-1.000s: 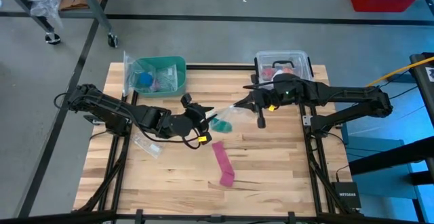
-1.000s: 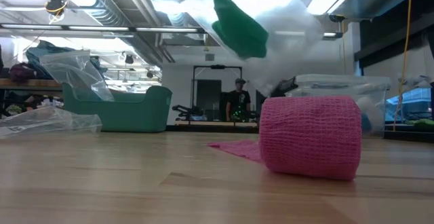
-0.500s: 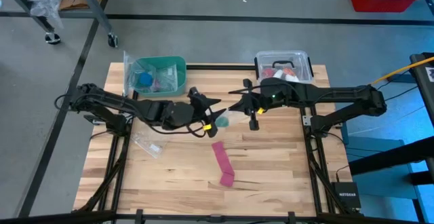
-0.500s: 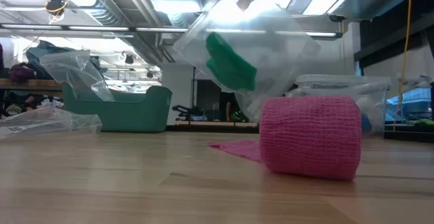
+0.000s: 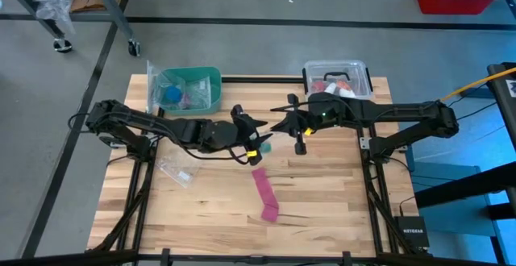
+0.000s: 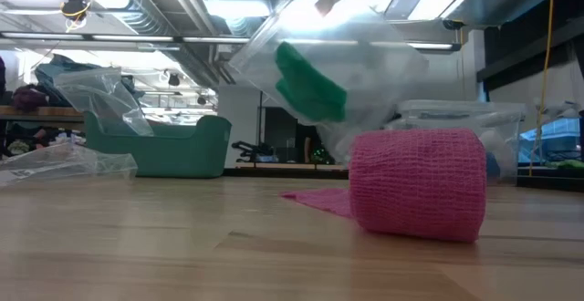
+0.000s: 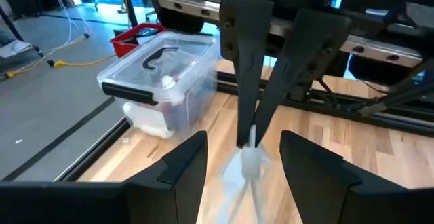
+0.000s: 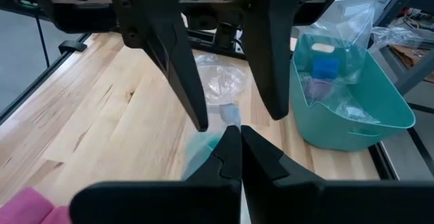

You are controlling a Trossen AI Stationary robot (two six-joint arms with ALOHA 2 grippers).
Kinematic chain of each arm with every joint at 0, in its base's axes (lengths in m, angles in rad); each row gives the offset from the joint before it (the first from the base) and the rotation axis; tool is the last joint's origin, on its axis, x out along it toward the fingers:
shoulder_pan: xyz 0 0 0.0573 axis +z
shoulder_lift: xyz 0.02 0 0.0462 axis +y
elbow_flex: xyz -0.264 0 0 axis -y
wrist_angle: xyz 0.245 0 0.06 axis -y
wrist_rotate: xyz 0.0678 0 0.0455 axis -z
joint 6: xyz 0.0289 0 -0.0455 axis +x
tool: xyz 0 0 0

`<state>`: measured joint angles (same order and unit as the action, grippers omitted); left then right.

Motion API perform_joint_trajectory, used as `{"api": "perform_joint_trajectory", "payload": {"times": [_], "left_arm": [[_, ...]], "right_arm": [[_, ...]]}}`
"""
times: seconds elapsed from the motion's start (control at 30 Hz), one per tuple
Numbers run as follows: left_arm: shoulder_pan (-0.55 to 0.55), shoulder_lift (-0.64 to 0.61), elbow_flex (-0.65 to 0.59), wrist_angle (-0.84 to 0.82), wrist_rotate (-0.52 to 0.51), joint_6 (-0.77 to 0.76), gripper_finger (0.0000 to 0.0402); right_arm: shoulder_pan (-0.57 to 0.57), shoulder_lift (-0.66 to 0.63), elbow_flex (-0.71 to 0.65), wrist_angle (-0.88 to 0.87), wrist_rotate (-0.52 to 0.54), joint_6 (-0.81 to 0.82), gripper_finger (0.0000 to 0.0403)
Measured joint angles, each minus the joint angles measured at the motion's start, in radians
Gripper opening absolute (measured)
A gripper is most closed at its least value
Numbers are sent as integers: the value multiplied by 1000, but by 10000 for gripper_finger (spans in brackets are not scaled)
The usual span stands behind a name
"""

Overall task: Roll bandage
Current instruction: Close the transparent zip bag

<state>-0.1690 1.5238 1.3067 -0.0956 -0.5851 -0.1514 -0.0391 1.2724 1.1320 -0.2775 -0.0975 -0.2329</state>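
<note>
Bandage (image 6: 310, 84) inside clear bag (image 6: 365, 73), held above table (image 5: 322, 193) centre. Right gripper (image 8: 239, 157) clamped on bag's edge; left gripper (image 7: 243, 157) spread open, at bag's 9 o'clock.

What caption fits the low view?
Green bandage inside a clear bag held above the table, pink roll in front.
</note>
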Motion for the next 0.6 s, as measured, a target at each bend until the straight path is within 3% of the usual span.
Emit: {"api": "perform_joint_trajectory", "payload": {"times": [0.17, 0.5, 0.6], "left_arm": [[-1, 0, 0, -33, -1, 1, 154], [-2, 0, 0, -44, 0, 10, 20], [-1, 0, 0, -62, 1, 0, 12]], "right_arm": [[0, 0, 0, 0, 0, 0, 1], [0, 0, 0, -1, 0, 0, 1], [0, 0, 0, -4, 0, 0, 1]]}}
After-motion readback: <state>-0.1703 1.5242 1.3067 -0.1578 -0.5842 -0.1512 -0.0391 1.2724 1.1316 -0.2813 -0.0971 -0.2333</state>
